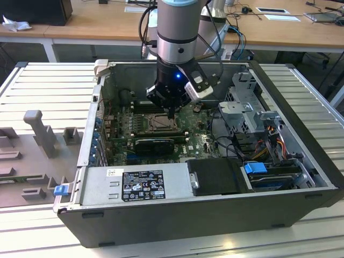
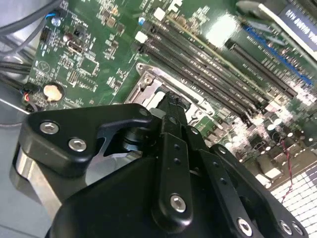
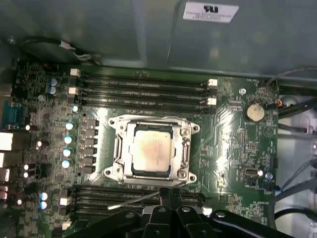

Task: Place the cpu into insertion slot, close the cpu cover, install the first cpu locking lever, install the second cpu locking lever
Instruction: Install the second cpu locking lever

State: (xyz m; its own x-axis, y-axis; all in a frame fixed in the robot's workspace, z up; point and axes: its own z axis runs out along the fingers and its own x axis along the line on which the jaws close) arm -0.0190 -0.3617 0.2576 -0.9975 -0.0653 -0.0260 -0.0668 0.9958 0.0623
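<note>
in the first wrist view the cpu [image 3: 152, 150] lies flat in the insertion slot [image 3: 118, 148] on the green motherboard [image 3: 233, 148], with the cpu cover [image 3: 184, 151] down around it. the pincer [image 3: 168, 196] hangs at the slot's edge beside a thin locking lever [image 3: 133, 202], fingers drawn together, gripping nothing.

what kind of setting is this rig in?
Likely a robotics lab or test workshop: an open PC case lies on a slatted metal bench, wooden desks with cables stand behind, and grey fixture blocks sit beside.
</note>
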